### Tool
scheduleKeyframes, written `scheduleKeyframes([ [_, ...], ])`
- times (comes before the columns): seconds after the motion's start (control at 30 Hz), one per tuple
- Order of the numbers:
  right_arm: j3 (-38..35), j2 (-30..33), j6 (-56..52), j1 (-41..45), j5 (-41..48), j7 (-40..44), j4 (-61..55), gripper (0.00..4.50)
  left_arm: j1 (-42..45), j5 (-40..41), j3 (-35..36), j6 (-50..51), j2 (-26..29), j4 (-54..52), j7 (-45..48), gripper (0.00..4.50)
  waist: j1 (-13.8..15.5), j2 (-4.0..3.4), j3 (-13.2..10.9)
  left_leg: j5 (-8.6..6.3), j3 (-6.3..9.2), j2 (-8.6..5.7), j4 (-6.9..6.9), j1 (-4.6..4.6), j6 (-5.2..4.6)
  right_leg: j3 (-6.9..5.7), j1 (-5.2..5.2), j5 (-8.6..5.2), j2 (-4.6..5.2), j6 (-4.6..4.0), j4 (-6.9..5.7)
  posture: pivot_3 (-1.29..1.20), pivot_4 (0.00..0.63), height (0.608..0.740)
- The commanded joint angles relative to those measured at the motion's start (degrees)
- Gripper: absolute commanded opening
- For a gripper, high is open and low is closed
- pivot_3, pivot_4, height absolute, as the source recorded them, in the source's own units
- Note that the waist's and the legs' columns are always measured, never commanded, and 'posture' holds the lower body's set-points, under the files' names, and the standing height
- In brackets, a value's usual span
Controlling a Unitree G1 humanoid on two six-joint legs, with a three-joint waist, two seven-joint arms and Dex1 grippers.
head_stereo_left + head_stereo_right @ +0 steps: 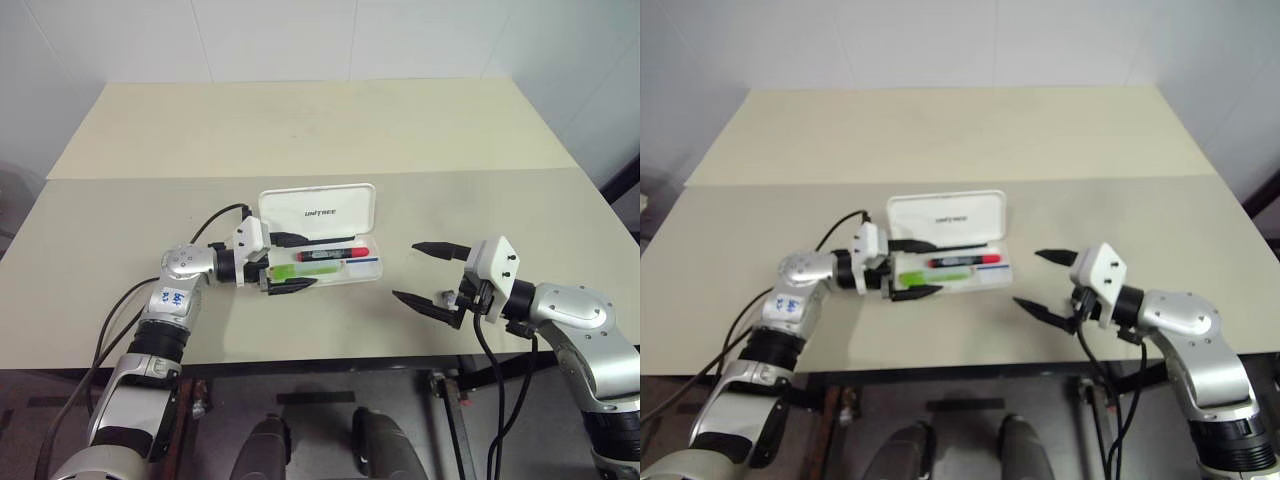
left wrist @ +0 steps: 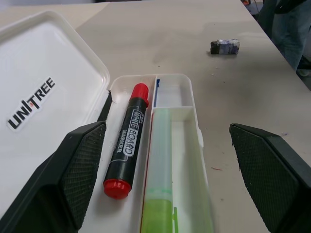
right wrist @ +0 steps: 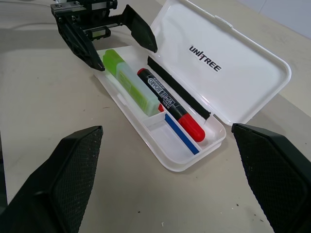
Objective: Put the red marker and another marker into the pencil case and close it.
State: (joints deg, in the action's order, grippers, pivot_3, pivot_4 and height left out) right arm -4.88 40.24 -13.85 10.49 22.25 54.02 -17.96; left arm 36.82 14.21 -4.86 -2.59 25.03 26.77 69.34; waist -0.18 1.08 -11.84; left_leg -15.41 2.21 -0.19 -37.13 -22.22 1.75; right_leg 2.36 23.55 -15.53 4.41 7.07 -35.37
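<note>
Pencil case (image 1: 318, 215) sits open mid-bench (image 1: 300, 130), lid standing up at the back, tray in front. Lid inside reads "UNITREE" in black caps; in the left wrist view the I looks like it has a red dot. Red marker (image 1: 334, 254) lies flat in the tray's rear channel, next to the hinge side; black barrel, red cap at one end, red plug at the other. White print on barrel reads "WHITE BOARD MARKER"; a smaller line beside it is too small to read. Lime-green marker (image 1: 300, 271) lies in the front channel, parallel to the red one, just beside it; a divider wall sits between them. No readable text on the green one. Small end compartment of the tray holds a thin blue line (image 3: 181, 138). A black strip runs along the hinge.

Left claw (image 1: 288, 264) released, fingers spread wide, straddling the case's left end, gripping nothing. Right claw (image 1: 428, 274) released, fingers wide, hovering over bare bench to the right of the case, well apart from it, empty.

Small dark object (image 2: 225, 46) lies on the bench beyond the case; can't tell what it is.
</note>
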Motion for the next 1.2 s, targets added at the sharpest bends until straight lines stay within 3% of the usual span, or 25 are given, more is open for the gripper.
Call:
scheduleKeyframes([
  [0.03,-0.9,0.0,0.1,0.1,1.1,-0.6,-2.8,4.5,-1.6,3.0,-1.1,3.5,1.0,-4.5,5.5,4.32,-0.1,0.0,0.0,0.0,0.0,0.0,0.0,0.0,0.0,0.0,0.0,0.0,0.0,0.0,0.0,0.0,0.15,0.74],
  [0.5,-0.6,-0.6,0.1,-0.2,0.9,-1.9,-3.2,4.5,-1.2,1.2,-1.4,2.5,1.8,-5.0,6.9,4.32,0.0,0.0,0.0,0.0,0.04,0.0,0.01,0.0,0.0,-0.01,0.0,-0.02,0.0,-0.03,0.01,0.0,0.15,0.74],
  [0.83,-0.1,-1.1,0.3,0.5,0.8,-2.1,-2.8,4.5,2.5,-3.0,-0.1,-6.3,1.0,2.1,-1.2,4.32,0.0,0.0,0.0,0.0,0.07,-0.01,0.01,-0.01,0.0,-0.03,-0.01,-0.02,0.01,-0.03,0.02,0.0,0.15,0.74],
  [1.2,-0.1,-1.0,0.1,0.8,1.0,-2.1,-3.1,4.5,2.2,-4.0,-1.7,-1.3,1.8,2.9,1.6,4.32,0.0,0.01,0.0,0.0,0.08,-0.01,0.01,-0.03,0.0,-0.07,-0.01,-0.02,0.01,-0.02,0.02,0.0,0.15,0.74],
])
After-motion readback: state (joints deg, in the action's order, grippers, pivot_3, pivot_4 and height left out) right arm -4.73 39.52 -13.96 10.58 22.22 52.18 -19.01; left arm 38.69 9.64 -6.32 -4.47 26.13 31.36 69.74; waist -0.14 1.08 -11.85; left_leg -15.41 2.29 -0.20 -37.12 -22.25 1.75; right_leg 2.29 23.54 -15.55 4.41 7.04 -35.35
